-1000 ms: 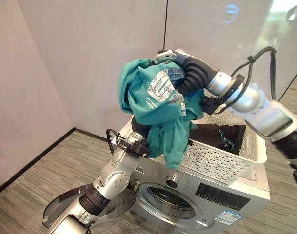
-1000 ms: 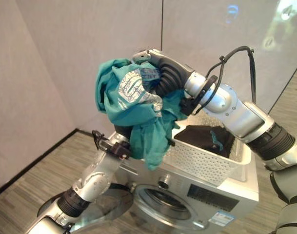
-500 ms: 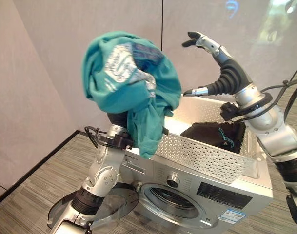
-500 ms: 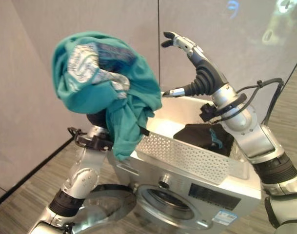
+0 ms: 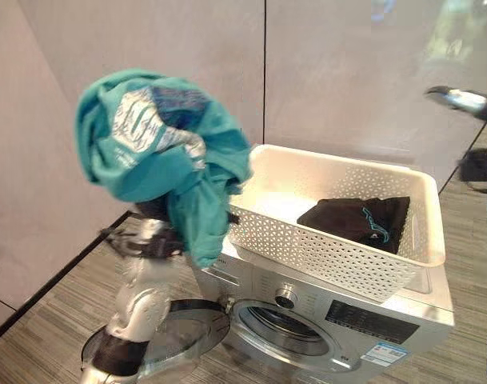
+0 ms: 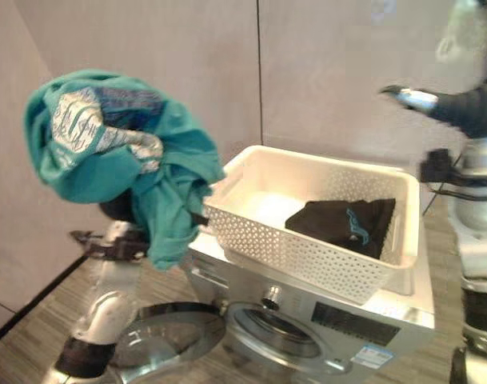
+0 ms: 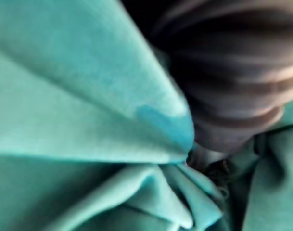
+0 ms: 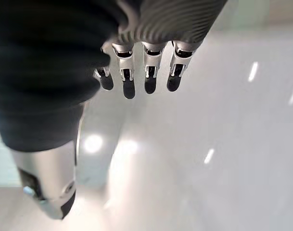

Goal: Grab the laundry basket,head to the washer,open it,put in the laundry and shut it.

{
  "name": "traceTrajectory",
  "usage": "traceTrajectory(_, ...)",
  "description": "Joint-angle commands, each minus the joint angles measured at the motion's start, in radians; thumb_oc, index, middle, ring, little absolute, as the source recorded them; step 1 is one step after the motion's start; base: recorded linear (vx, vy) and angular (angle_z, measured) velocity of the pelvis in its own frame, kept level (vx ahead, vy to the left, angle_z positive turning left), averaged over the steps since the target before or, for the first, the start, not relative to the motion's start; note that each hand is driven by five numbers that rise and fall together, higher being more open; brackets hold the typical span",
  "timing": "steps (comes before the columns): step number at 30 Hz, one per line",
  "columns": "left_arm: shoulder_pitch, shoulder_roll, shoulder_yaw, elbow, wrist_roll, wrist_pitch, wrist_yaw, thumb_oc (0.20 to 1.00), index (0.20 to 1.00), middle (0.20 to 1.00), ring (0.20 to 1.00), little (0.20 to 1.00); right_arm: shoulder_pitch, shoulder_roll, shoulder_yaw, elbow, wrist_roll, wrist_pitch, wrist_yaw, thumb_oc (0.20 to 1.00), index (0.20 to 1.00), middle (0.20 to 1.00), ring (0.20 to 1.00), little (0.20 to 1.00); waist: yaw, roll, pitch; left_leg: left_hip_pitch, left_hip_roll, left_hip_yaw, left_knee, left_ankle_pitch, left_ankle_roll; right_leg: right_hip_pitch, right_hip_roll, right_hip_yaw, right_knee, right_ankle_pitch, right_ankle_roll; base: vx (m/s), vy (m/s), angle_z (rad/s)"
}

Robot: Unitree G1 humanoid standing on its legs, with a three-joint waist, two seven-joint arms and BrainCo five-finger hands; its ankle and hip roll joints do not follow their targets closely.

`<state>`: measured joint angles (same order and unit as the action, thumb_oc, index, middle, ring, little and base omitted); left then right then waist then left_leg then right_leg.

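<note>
Two garments: teal shirt [image 5: 159,160] up on the left arm, black garment [image 5: 359,220] in the basket.
Left eye, basket: white laundry basket [image 5: 307,248] sits on top of the washer [image 5: 363,320]; black garment lies in its right half.
Left eye, washer: round door [image 5: 171,340] swung open to the left, drum opening [image 5: 287,328] exposed.
Left eye, shirt: bunched and draped over the raised left arm, left of the basket, hanging tail near the basket's left corner.
Left eye, right hand: right hand [image 5: 459,98] at the right edge, above and clear of the basket.
Right eye, same scene: shirt [image 6: 107,152] further left of the basket [image 6: 299,248]; right hand [image 6: 411,98] held high over the basket's far right corner, touching nothing.
Left wrist, left hand: teal cloth folds against the dark ribbed cover [image 7: 233,72]; fingers buried in cloth, cannot tell their state.
Right wrist, right hand: fingers [image 8: 129,77] straight in a row, thumb [image 8: 50,183] apart, spread and empty, pale wall behind.
</note>
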<state>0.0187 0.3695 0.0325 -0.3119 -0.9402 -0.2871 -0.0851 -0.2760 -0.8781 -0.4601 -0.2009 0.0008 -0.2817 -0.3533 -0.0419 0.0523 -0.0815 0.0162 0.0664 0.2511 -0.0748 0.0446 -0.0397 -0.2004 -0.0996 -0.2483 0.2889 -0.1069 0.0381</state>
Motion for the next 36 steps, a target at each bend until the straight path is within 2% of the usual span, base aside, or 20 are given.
traceTrajectory(1, 0.021, 0.065, 0.016, -0.077, -0.023, -0.031, -0.071, 0.2, 0.2, 0.2, 0.2, 0.2, 0.001, -0.003, -0.024, 0.095, -0.029, -0.031, -0.115, 1.0, 1.0, 1.0, 1.0, 1.0, 0.015, -0.085, -0.067, -0.019, -0.063, -0.048, -0.013, 0.005, -0.007, 0.215, 0.003, 0.08, -0.337, 0.195, 0.091, 0.0, 0.0, 0.0)
traceTrajectory(2, 0.086, 0.081, 0.094, -0.05, -0.048, -0.014, -0.104, 0.2, 0.2, 0.2, 0.2, 0.2, 0.097, -0.001, -0.106, 0.178, -0.028, -0.008, -0.131, 1.0, 1.0, 1.0, 1.0, 1.0, 0.011, -0.077, -0.059, -0.023, -0.063, -0.048, -0.013, 0.008, -0.007, 0.211, 0.003, 0.08, -0.337, 0.197, 0.09, 0.0, 0.0, 0.0)
traceTrajectory(3, 0.091, 0.085, 0.092, -0.05, -0.053, -0.012, -0.11, 0.2, 0.2, 0.2, 0.2, 0.2, 0.107, 0.0, -0.112, 0.18, -0.024, -0.012, -0.129, 1.0, 1.0, 1.0, 1.0, 1.0, 0.013, -0.08, -0.063, -0.021, -0.063, -0.049, -0.013, 0.007, -0.008, 0.213, 0.004, 0.079, -0.337, 0.195, 0.09, -0.01, 0.005, 0.06)
traceTrajectory(7, 0.187, 0.063, 0.131, 0.027, -0.123, 0.023, -0.163, 0.2, 0.2, 0.2, 0.2, 0.2, 0.323, -0.007, -0.244, 0.403, -0.097, 0.07, -0.172, 1.0, 1.0, 1.0, 1.0, 1.0, 0.012, -0.08, -0.054, -0.027, -0.063, -0.053, -0.013, 0.011, -0.008, 0.212, 0.004, 0.069, -0.339, 0.199, 0.09, -0.02, -0.003, 0.11)
traceTrajectory(8, 0.205, 0.069, 0.132, 0.036, -0.121, 0.031, -0.175, 0.2, 0.2, 0.2, 0.2, 0.2, 0.354, 0.0, -0.254, 0.494, -0.093, 0.089, -0.188, 1.0, 1.0, 1.0, 1.0, 1.0, 0.015, -0.079, -0.048, -0.029, -0.063, -0.053, -0.013, 0.013, -0.008, 0.21, 0.004, 0.067, -0.339, 0.2, 0.09, -0.04, 0.004, 0.16)
traceTrajectory(9, 0.238, 0.113, 0.121, 0.072, -0.123, 0.046, -0.203, 0.2, 0.2, 0.2, 0.2, 0.2, 0.392, -0.005, -0.245, 0.687, -0.053, 0.103, -0.202, 1.0, 1.0, 1.0, 1.0, 1.0, 0.022, -0.077, -0.04, -0.032, -0.062, -0.058, -0.013, 0.018, -0.01, 0.208, 0.006, 0.061, -0.337, 0.202, 0.089, -0.06, -0.003, 0.08)
traceTrajectory(11, 0.259, 0.163, 0.09, 0.13, -0.134, 0.064, -0.234, 0.2, 0.2, 0.2, 0.2, 0.2, 0.399, -0.003, -0.219, 0.89, 0.044, 0.081, -0.185, 1.0, 1.0, 1.0, 1.0, 1.0, 0.025, -0.073, -0.027, -0.037, -0.06, -0.058, -0.013, 0.025, -0.013, 0.206, 0.007, 0.051, -0.334, 0.201, 0.088, -0.07, -0.01, 0.04)
traceTrajectory(14, 0.28, 0.197, 0.074, 0.143, -0.147, 0.078, -0.255, 0.2, 0.2, 0.2, 0.2, 0.2, 0.399, 0.003, -0.207, 0.986, 0.109, 0.061, -0.162, 1.0, 1.0, 1.0, 1.0, 1.0, 0.024, -0.07, -0.02, -0.039, -0.059, -0.058, -0.013, 0.029, -0.015, 0.204, 0.009, 0.047, -0.33, 0.202, 0.087, -0.03, -0.006, 0.0)
traceTrajectory(21, 0.362, 0.315, -0.004, 0.182, -0.163, 0.147, -0.325, 0.2, 0.2, 0.2, 0.2, 0.2, 0.372, 0.054, -0.133, 1.154, 0.265, 0.039, -0.053, 1.0, 1.0, 1.0, 1.0, 1.0, 0.021, -0.047, 0.014, -0.039, -0.05, -0.047, -0.013, 0.036, -0.016, 0.192, 0.018, 0.054, -0.329, 0.204, 0.086, -0.04, -0.026, -0.01)
traceTrajectory(23, 0.362, 0.317, -0.004, 0.183, -0.164, 0.147, -0.325, 0.2, 0.2, 0.2, 0.2, 0.2, 0.37, 0.052, -0.13, 1.161, 0.27, 0.035, -0.049, 1.0, 1.0, 1.0, 1.0, 1.0, 0.022, -0.048, 0.015, -0.038, -0.05, -0.046, -0.013, 0.036, -0.016, 0.193, 0.018, 0.055, -0.33, 0.204, 0.086, 0.0, 0.0, 0.0)
traceTrajectory(25, 0.367, 0.337, -0.053, 0.198, -0.15, 0.158, -0.341, 0.2, 0.2, 0.2, 0.2, 0.2, 0.327, 0.064, -0.049, 1.23, 0.323, 0.041, 0.005, 1.0, 1.0, 1.0, 1.0, 1.0, 0.021, -0.039, 0.045, -0.034, -0.045, -0.029, -0.013, 0.051, -0.017, 0.182, 0.029, 0.07, -0.345, 0.213, 0.09, -0.08, -0.045, -0.03)
traceTrajectory(27, 0.362, 0.346, -0.061, 0.195, -0.147, 0.158, -0.343, 0.2, 0.2, 0.2, 0.2, 0.2, 0.308, 0.058, -0.029, 1.26, 0.334, 0.044, 0.014, 1.0, 1.0, 1.0, 1.0, 1.0, 0.03, -0.041, 0.057, -0.034, -0.044, -0.023, -0.013, 0.055, -0.018, 0.175, 0.033, 0.086, -0.351, 0.222, 0.09, -0.11, -0.012, -0.28)
traceTrajectory(28, 0.335, 0.37, -0.104, 0.195, -0.143, 0.156, -0.344, 0.2, 0.2, 0.2, 0.2, 0.2, 0.27, 0.051, 0.031, 1.306, 0.34, 0.054, 0.035, 1.0, 1.0, 1.0, 1.0, 1.0, 0.058, -0.059, 0.091, -0.063, -0.059, -0.105, 0.02, 0.053, -0.027, 0.157, 0.029, 0.113, -0.356, 0.242, 0.092, -0.18, 0.001, -0.44)
traceTrajectory(29, 0.323, 0.379, -0.117, 0.189, -0.145, 0.16, -0.345, 0.2, 0.2, 0.2, 0.2, 0.2, 0.266, 0.052, 0.043, 1.305, 0.343, 0.058, 0.042, 1.0, 1.0, 1.0, 1.0, 1.0, 0.063, -0.068, 0.104, -0.071, -0.066, -0.133, 0.043, 0.037, -0.032, 0.143, 0.021, 0.115, -0.355, 0.256, 0.094, -0.22, 0.011, -0.65)
traceTrajectory(31, 0.307, 0.387, -0.129, 0.174, -0.153, 0.172, -0.352, 0.2, 0.2, 0.2, 0.2, 0.2, 0.281, 0.065, 0.037, 1.257, 0.341, 0.067, 0.051, 1.0, 1.0, 1.0, 1.0, 1.0, 0.04, -0.078, 0.103, -0.068, -0.065, -0.114, 0.094, -0.029, -0.017, 0.115, 0.003, 0.101, -0.356, 0.273, 0.105, -0.11, 0.043, -0.64)
traceTrajectory(34, 0.272, 0.387, -0.158, 0.174, -0.147, 0.172, -0.359, 0.2, 0.2, 0.2, 0.2, 0.2, 0.311, 0.1, 0.019, 1.186, 0.345, 0.066, 0.064, 1.0, 1.0, 1.0, 1.0, 1.0, 0.016, -0.07, 0.108, -0.057, -0.083, -0.12, 0.087, -0.058, -0.004, 0.085, -0.001, 0.111, -0.354, 0.289, 0.119, -0.09, 0.159, 0.04)
traceTrajectory(36, 0.262, 0.388, -0.176, 0.177, -0.145, 0.176, -0.362, 0.2, 0.2, 0.2, 0.2, 0.2, 0.341, 0.14, 0.009, 1.152, 0.33, 0.063, 0.061, 1.0, 1.0, 1.0, 1.0, 1.0, -0.002, -0.063, 0.119, -0.057, -0.099, -0.087, 0.095, -0.069, 0.009, 0.078, -0.015, 0.137, -0.349, 0.3, 0.126, -0.06, 0.312, -0.3)
